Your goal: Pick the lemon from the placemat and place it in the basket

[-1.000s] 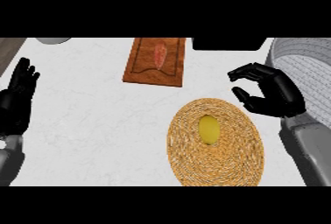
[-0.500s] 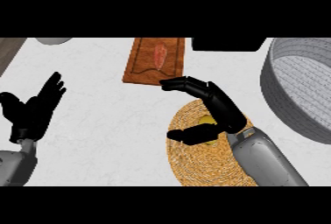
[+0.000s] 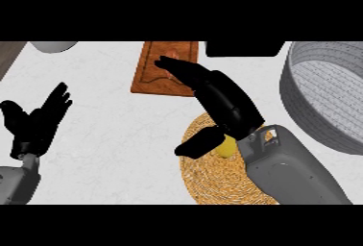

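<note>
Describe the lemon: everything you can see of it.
Only a small, smooth, bright yellow patch of the lemon shows. The rest is hidden under the right robot hand, which is spread open above it. The lemon lies on the round, straw-coloured woven placemat, in its upper part. The black thumb sits right beside the lemon on its left. Whether the hand actually touches it cannot be told, and its full shape and ends are out of sight.

I'm looking down on what I take for a kitchen: a white marbled counter point(image 3: 120, 144) carrying a wooden cutting board point(image 3: 152, 72) at the far middle, a round woven placemat point(image 3: 212, 182) nearer, a grey basket point(image 3: 319, 96) at the right and a pale bowl point(image 3: 53, 45) far left.
</note>
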`<state>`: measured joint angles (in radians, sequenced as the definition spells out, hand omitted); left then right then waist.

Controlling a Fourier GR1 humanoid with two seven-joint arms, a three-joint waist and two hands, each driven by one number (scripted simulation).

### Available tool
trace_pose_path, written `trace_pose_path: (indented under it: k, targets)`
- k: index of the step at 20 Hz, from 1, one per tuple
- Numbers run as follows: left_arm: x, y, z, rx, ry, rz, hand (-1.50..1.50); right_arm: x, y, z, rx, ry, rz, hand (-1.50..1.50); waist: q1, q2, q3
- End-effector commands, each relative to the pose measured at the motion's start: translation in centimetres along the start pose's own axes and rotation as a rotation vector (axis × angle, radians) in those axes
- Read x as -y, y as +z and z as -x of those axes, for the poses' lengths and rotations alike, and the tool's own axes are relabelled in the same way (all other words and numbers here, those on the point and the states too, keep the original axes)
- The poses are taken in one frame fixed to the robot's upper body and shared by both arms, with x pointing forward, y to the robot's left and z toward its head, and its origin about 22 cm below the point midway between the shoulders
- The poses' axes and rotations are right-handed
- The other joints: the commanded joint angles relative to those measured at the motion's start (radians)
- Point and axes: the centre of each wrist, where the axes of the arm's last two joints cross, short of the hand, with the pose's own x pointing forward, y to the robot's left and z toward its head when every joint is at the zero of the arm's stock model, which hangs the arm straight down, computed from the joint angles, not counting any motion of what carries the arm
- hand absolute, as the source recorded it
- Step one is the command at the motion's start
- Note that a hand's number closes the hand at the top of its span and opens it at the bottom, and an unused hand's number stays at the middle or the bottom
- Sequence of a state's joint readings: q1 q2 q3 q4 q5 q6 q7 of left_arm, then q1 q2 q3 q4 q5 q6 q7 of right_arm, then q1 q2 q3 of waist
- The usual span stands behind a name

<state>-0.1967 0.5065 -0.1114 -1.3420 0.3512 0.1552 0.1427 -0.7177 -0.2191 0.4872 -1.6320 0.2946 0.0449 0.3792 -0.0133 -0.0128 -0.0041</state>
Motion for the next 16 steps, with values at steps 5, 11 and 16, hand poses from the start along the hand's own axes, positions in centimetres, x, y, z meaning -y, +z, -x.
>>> trace_pose_path:
  k: [5,11,16]
  targets:
    - [0.1,0.0,0.5,-0.005,0.001,0.005,0.0,10.5,-1.4,-4.6,-0.366,0.409,0.052,-1.5,-0.009,-0.001,0.0]
    - [0.8,0.3,0.9,0.002,0.008,0.0,0.0,13.9,-1.2,-4.5,-0.462,0.372,-0.257,-1.5,0.0,0.006,0.003]
    - [0.3,-0.9,-2.5,0.018,0.003,0.009,0.0,16.6,-0.5,-5.1,-0.469,0.317,-0.322,-1.5,0.001,0.007,0.003]
